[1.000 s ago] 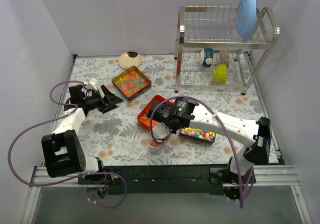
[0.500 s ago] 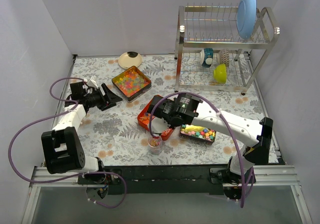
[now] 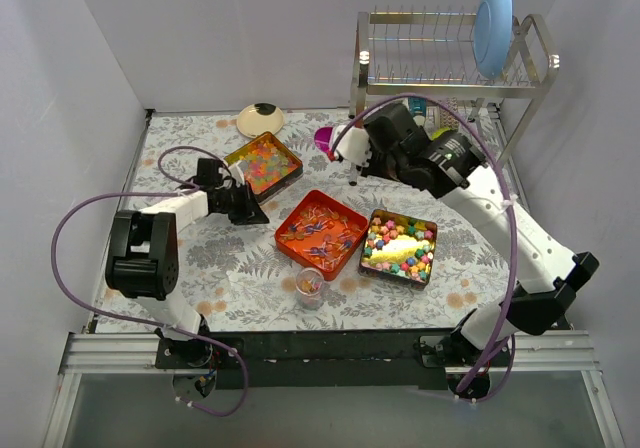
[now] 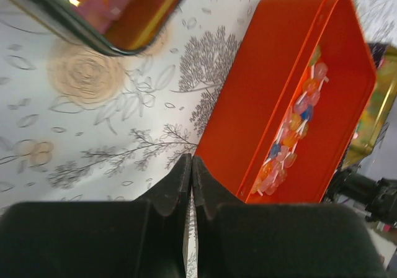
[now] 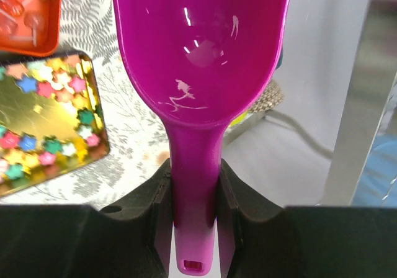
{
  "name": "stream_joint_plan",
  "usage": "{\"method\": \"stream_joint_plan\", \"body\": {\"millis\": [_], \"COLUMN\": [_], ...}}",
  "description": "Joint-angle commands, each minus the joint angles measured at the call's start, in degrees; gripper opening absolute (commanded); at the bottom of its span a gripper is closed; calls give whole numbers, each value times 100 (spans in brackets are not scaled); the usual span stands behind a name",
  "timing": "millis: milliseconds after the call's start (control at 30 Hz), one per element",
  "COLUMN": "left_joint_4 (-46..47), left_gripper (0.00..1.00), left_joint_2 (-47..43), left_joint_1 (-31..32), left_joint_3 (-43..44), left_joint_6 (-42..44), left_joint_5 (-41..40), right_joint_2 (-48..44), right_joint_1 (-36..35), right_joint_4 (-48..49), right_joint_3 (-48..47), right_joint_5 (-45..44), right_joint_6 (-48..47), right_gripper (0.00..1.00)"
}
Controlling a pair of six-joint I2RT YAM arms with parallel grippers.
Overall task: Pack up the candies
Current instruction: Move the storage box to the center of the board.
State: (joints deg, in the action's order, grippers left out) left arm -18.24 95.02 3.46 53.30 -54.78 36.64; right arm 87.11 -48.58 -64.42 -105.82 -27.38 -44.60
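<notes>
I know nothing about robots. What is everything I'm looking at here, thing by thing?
orange tray: one, orange-red, table centre
lollipops: many, blue, pink and orange, in the orange tray
gold tin: one, right of the tray
star candies: many, pastel, in the gold tin
dark tin: one, left of centre, further back
bead candies: many, orange, red and green, in the dark tin
cup: one, clear, in front of the tray, a few candies inside
scoop: one, magenta, empty, held in the air
dish: one, cream, back edge
dish rack: one, silver, back right
plate: one, blue, in the rack
left fingers: shut, empty
right fingers: shut on the scoop
</notes>
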Motion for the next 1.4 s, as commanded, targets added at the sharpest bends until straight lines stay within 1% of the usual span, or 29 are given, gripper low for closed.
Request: {"method": "stream_joint_plan", "body": {"millis": [0, 33, 133, 267, 333, 533, 667, 833, 900, 933, 967, 1000, 1033, 1100, 1133, 1167, 1233, 1267, 1333, 1367], "left_joint_4": [-75, -48, -4, 66, 75, -48, -144, -311, -460, -548, -793, -900, -979, -1094, -1103, -1068, -998, -936, -918, -944], "left_gripper": [0, 0, 0, 0, 0, 0, 0, 0, 11, 18, 30, 34, 39, 46, 48, 50, 54, 56, 61, 62], "left_joint_2": [156, 166, 87, 104, 375, 1061, 1588, 1914, 1880, 1819, 1705, 1573, 1250, 923, 600, 483, 316, 306, 420, 682], "left_joint_1": [496, 576, 883, 1226, 1481, 2219, 2789, 3274, 3354, 3345, 3301, 3240, 3161, 2723, 2538, 2188, 1905, 1712, 1623, 1605], "left_joint_3": [111, 76, -39, -30, 197, 1059, 1839, 2343, 2430, 2414, 2396, 2274, 2177, 1992, 1878, 1869, 2052, 2175, 2430, 2753], "left_joint_6": [187, 179, 135, 134, 170, 328, 442, 653, 662, 697, 802, 881, 960, 1031, 1066, 1188, 1425, 1627, 2259, 2462], "left_joint_5": [-184, -132, 131, 308, 492, 660, 730, 774, 722, 643, 355, 274, 186, 141, 124, 72, -201, -288, -499, -648], "right_joint_2": [-160, -125, -37, -36, -36, -10, 78, 122, 131, 148, 157, 201, 218, 280, 306, 333, 420, 447, 543, 579], "right_joint_1": [576, 960, 1481, 1877, 2114, 2309, 2370, 2423, 2467, 2484, 2502, 2537, 2546, 2564, 2572, 2573, 2573, 2573, 2573, 2573], "right_joint_4": [246, 255, 194, 185, 176, 228, 220, 237, 255, 246, 237, 246, 229, 194, 185, 176, 149, 149, 132, 114], "right_joint_3": [-298, -412, -597, -606, -607, -562, -615, -554, -528, -562, -597, -632, -668, -729, -729, -756, -808, -835, -914, -958], "right_joint_5": [548, 810, 1041, 1059, 1102, 1129, 1173, 1208, 1217, 1252, 1287, 1322, 1410, 1550, 1673, 1700, 1788, 1814, 1963, 1999], "right_joint_6": [1084, 1215, 1357, 1357, 1349, 1296, 1287, 1270, 1269, 1278, 1270, 1269, 1269, 1269, 1278, 1278, 1278, 1270, 1278, 1278], "right_gripper": [1, 1, 1, 1, 1, 1, 1, 1, 1, 1, 1, 1, 1, 1, 1, 1, 1, 1, 1, 1]}}
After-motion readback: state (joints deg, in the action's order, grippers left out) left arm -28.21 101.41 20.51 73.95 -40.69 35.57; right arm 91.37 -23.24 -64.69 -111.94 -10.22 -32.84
